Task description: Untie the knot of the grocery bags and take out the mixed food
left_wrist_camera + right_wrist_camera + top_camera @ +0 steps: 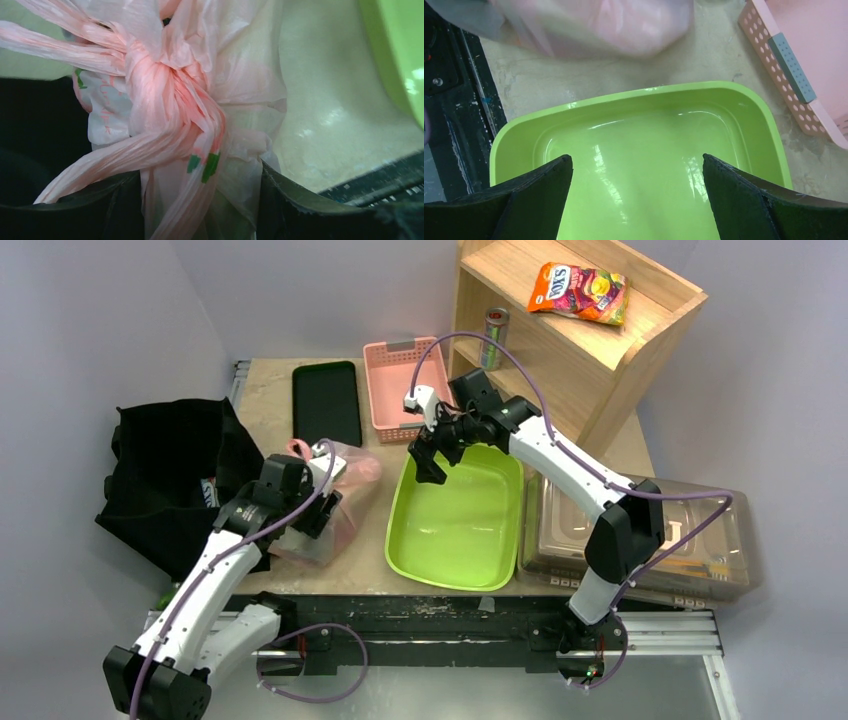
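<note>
The pink bag (345, 485) sits on the table (265, 390) just left of the green tub (460, 540), with a black cloth bag (165, 475) on its other side. Its knot (170, 100) is tied tight, two twisted handle strands running off to the left in the left wrist view. The left gripper (200, 210) is at the bag with its fingers (295, 210) spread and crinkled plastic filling the gap below the knot; whether the pads press it is hard to tell. What the bag holds cannot be made out through the plastic. The right gripper (636, 197) hangs over the far end of the tub, jaws wide apart and holding nothing. A pink basket (395, 390) lies just beyond the tub.
</note>
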{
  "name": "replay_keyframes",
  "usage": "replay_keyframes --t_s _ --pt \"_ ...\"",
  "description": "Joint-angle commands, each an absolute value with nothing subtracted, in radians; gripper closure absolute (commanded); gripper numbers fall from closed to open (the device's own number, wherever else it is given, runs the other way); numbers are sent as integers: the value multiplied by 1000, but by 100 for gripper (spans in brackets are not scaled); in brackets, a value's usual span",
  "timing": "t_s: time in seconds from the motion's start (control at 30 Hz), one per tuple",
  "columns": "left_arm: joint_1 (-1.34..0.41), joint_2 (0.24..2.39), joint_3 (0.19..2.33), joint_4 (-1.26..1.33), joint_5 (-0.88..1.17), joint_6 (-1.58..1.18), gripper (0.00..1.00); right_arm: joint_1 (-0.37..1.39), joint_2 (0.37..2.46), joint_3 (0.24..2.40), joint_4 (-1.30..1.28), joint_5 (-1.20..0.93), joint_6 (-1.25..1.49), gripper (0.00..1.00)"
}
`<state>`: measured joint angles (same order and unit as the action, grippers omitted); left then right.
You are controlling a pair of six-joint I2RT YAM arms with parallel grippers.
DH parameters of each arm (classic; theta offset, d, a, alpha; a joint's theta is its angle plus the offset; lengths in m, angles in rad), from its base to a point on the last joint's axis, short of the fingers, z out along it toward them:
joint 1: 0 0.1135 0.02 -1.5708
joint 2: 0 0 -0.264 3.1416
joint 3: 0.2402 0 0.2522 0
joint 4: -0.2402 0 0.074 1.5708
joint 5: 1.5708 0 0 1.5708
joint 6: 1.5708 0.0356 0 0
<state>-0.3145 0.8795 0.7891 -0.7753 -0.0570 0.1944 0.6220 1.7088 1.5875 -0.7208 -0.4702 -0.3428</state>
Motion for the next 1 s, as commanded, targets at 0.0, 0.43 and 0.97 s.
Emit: replay_keyframes --t_s 0.0,0.43,0.97 --pt "-344 910 923 -932 315 300 22 643 1721 1647 -689 -520 -368 2" --pt "-9 1034 1445 -1299 666 463 1 763 1757 1667 -537 -558 -417 3" --pt "162 1136 1435 -1293 453 348 33 949 1973 1862 -262 -553 -287 19"
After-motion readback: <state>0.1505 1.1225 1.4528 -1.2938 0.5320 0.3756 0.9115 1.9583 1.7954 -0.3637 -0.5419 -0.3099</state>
